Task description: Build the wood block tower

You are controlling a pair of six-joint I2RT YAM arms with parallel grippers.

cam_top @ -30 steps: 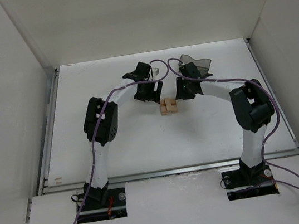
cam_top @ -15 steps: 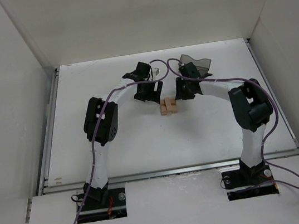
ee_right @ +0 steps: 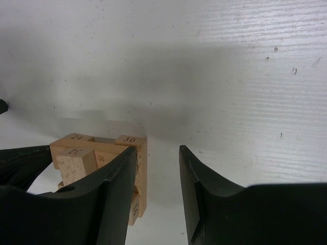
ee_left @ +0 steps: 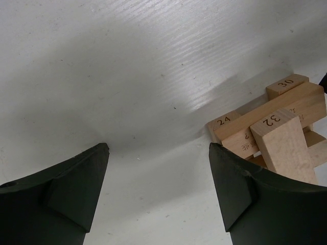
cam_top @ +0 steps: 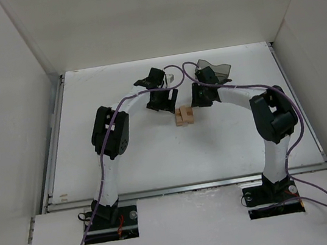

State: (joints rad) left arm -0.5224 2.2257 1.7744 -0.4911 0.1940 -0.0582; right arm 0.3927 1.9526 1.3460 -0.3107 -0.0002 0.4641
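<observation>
Since both grippers are empty, I read the step in hand as fetching the next wood block, not placing one.

- Left gripper (ee_left: 158, 168): jaws spread wide, nothing between them. It sits at 10 o'clock of the tower (cam_top: 184, 117).
- Right gripper (ee_right: 156, 153): narrow gap, nothing in it, so released too. It sits at 1 o'clock of the tower.
- Tower: near table centre, between the two heads. Bars are crossed in layers, with ends marked 24 and 30 on the lower bars. Block 32 (ee_left: 281, 143) lies across the top, looks a bit skewed.
- One right finger (ee_right: 115, 184) is just beside the corner of block 30 (ee_right: 130, 140). Can't tell if it touches.

How to do it well, my take:
- Lift the right gripper straight up before any sideways move. A swipe toward 9 o'clock likely knocks the stack.
- No loose blocks show on the table (cam_top: 126, 159). The grey bag (cam_top: 214, 70) at 1 o'clock is the probable source, but its contents aren't visible.
- Place the next bar crosswise to 32, low and slow, then let go without dragging.

Surface and room:
- White, faintly grained tabletop with a glare patch near the tower.
- Plain white walls (cam_top: 154, 19) on three sides.
- Purple cables (cam_top: 106, 168) run along both arms.
</observation>
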